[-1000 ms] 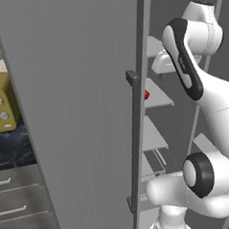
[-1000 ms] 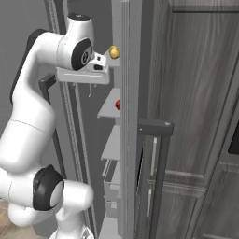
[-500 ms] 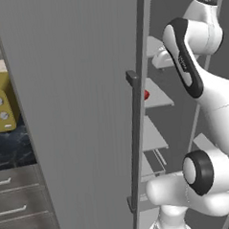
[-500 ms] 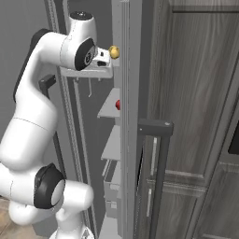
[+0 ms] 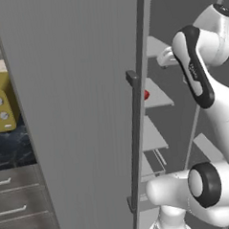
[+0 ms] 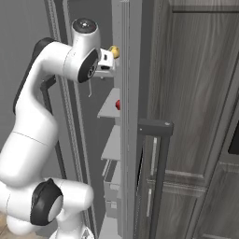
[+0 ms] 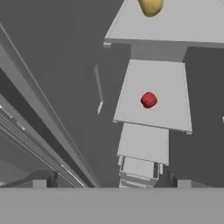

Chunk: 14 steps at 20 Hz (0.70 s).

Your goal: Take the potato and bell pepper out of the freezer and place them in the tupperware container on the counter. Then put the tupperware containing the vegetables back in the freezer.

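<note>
While I keep the gripper [image 7: 112, 183] spread wide and empty above the freezer [image 5: 83, 113] shelves, the potato [image 7: 151, 6] sits one shelf above the bell pepper [image 7: 148, 99], and I risk clipping a shelf edge reaching in.

Olive oven [image 5: 2, 108], 3 grey drawers [image 5: 18, 204] below, dark wood-grain cabinets [image 6: 198, 116]

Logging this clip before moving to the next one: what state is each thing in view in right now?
freezer: door swung open, shelves exposed.
bell pepper: lying on a middle shelf, untouched.
potato: lying on the shelf above the pepper, untouched.
gripper: open, empty, up inside the freezer near the potato.
drawers: shut.
</note>
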{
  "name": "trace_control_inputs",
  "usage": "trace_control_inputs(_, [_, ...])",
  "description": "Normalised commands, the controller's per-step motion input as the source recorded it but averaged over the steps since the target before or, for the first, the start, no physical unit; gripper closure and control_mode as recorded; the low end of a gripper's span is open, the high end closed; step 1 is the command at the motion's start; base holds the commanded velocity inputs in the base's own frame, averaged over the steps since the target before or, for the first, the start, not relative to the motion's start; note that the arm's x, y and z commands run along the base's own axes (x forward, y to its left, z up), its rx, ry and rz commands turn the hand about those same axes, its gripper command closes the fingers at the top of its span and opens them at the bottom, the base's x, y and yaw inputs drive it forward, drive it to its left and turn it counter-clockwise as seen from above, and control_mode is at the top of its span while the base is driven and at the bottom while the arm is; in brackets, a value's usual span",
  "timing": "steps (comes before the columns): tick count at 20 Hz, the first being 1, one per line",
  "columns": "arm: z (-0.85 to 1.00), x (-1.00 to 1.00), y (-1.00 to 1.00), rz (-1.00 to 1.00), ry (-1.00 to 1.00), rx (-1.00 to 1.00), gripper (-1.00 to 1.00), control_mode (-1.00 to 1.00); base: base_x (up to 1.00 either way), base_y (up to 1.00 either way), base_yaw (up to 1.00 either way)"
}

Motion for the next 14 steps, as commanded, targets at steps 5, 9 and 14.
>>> trace_control_inputs(5, [0.28,0.26,0.00,0.01,0.00,0.13,-1.00,-1.00,0.00,0.00,0.00])
trace_control_inputs(9, [0.17,0.35,-0.01,0.02,0.00,0.16,-1.00,-1.00,0.00,0.00,0.00])
trace_control_inputs(14, [0.00,0.37,-0.06,0.05,-0.02,0.09,-1.00,-1.00,0.00,0.00,0.00])
